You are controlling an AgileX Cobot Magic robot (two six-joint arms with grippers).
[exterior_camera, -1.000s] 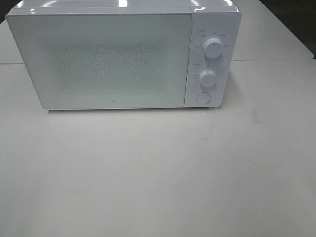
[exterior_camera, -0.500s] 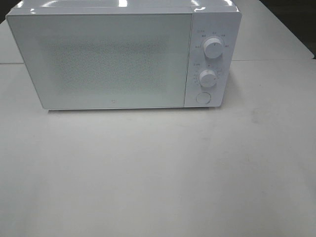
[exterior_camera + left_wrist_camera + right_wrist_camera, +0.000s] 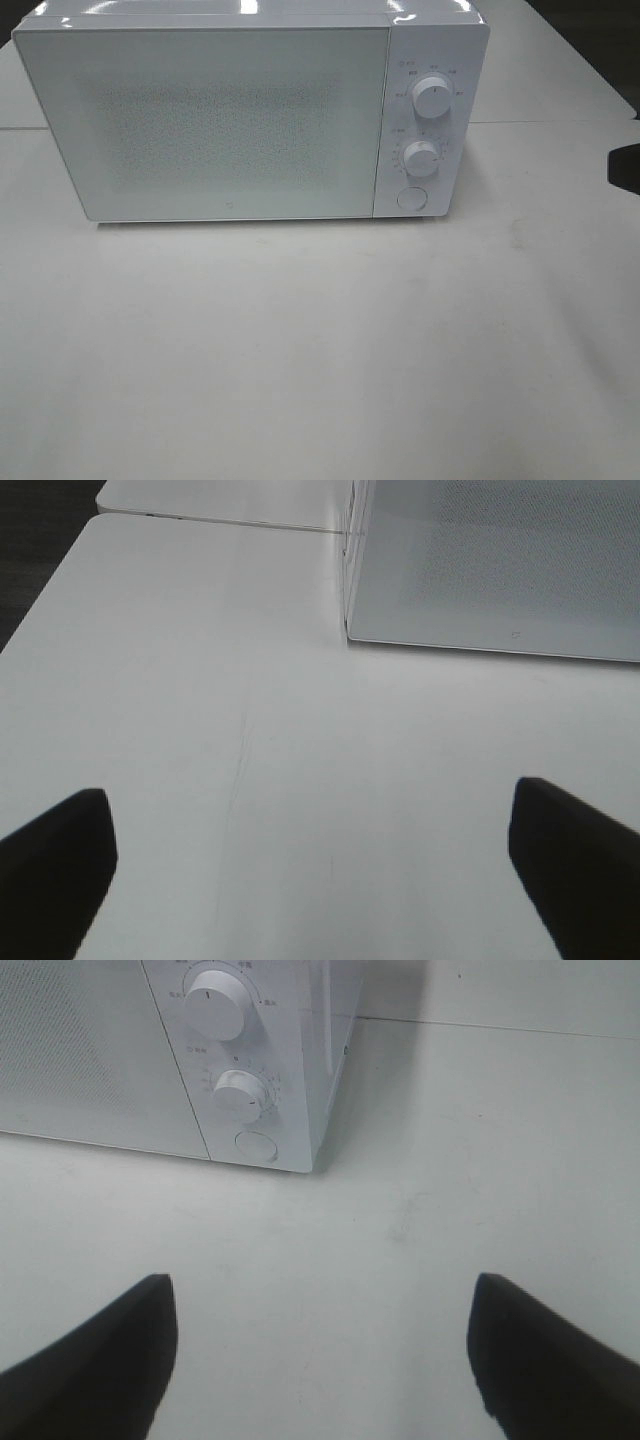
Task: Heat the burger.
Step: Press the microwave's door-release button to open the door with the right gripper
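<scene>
The burger is out of view in every frame. A white microwave (image 3: 220,120) stands at the back of the white table (image 3: 320,350) with its door shut. It also shows in the left wrist view (image 3: 500,560) and the right wrist view (image 3: 100,1060). My left gripper (image 3: 310,800) is open and empty, high over the table in front of the microwave's left corner. My right gripper (image 3: 322,1290) is open and empty, in front of the microwave's control panel. A dark part of the right arm (image 3: 626,168) shows at the right edge of the high view.
The control panel carries an upper knob (image 3: 431,96), a lower knob (image 3: 421,157) and a round button (image 3: 410,198). A seam between two tabletops (image 3: 560,122) runs behind the microwave. The dark floor (image 3: 40,540) lies past the table's left edge.
A dark part of the right arm has come into the high view at its right edge. The microwave has not moved.
</scene>
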